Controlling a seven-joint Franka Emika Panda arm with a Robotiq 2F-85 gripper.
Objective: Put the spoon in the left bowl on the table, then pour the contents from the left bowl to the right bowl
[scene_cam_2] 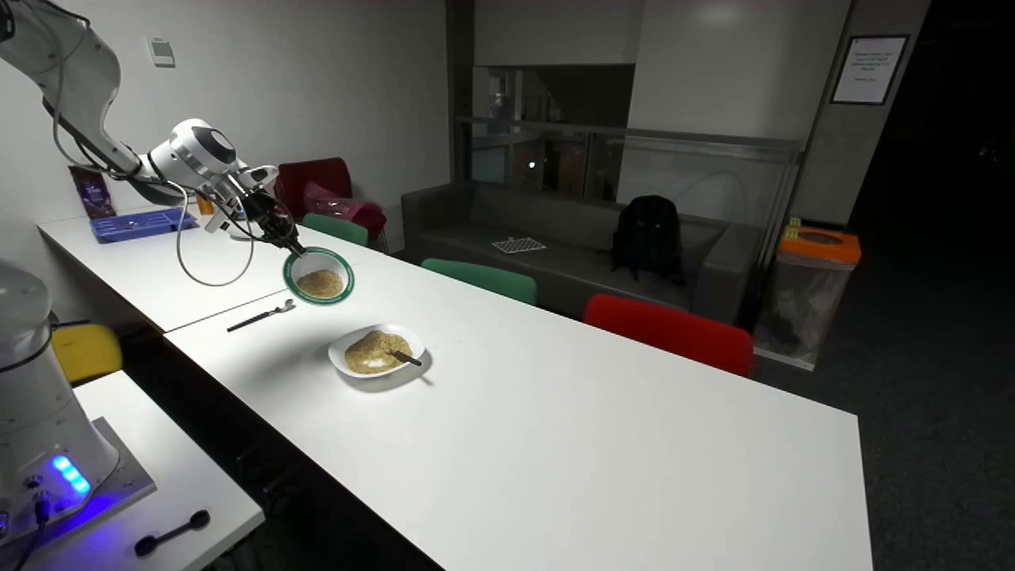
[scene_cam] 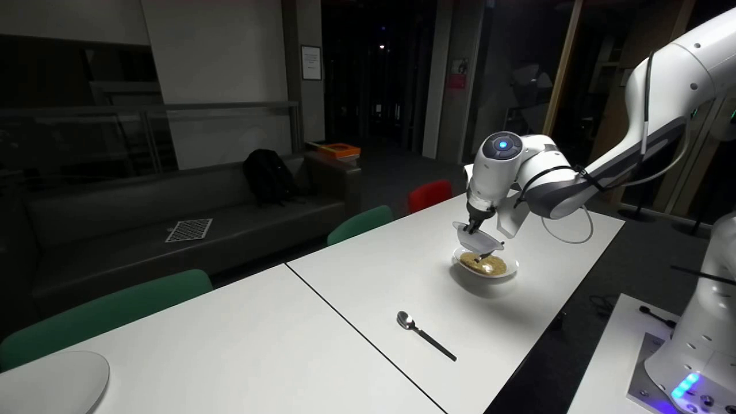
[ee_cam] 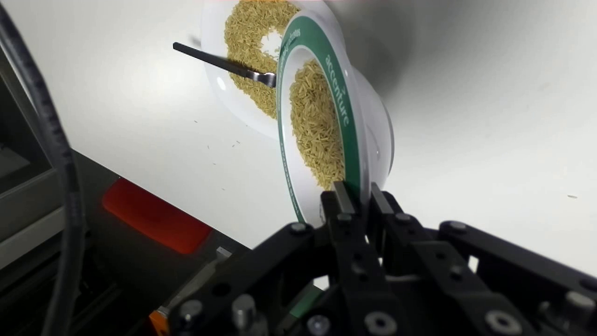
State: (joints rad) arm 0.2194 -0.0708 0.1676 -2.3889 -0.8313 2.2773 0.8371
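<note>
My gripper [ee_cam: 358, 193] is shut on the rim of the left bowl [ee_cam: 343, 107], which has a green rim. It holds the bowl tilted steeply above the table [scene_cam_2: 634, 428], beside and partly over the right bowl [scene_cam_2: 339, 361]. Tan grain contents [ee_cam: 317, 126] lie in the tilted bowl. More grains [scene_cam_2: 373, 349] are in the right bowl. A dark-handled utensil [ee_cam: 210, 58], possibly the spoon, rests in the right bowl, its head hidden in the wrist view. A separate dark-handled spoon [scene_cam: 425, 336] lies on the table. The left bowl also shows in both exterior views [scene_cam: 477, 241] [scene_cam_2: 350, 274].
A few loose grains [ee_cam: 235, 143] lie on the table by the right bowl. A white plate-like thing [scene_cam: 57, 379] stands at the table's far end. A blue tray [scene_cam_2: 143, 224] is at the same end. Chairs [scene_cam_2: 670, 333] stand along the long edge.
</note>
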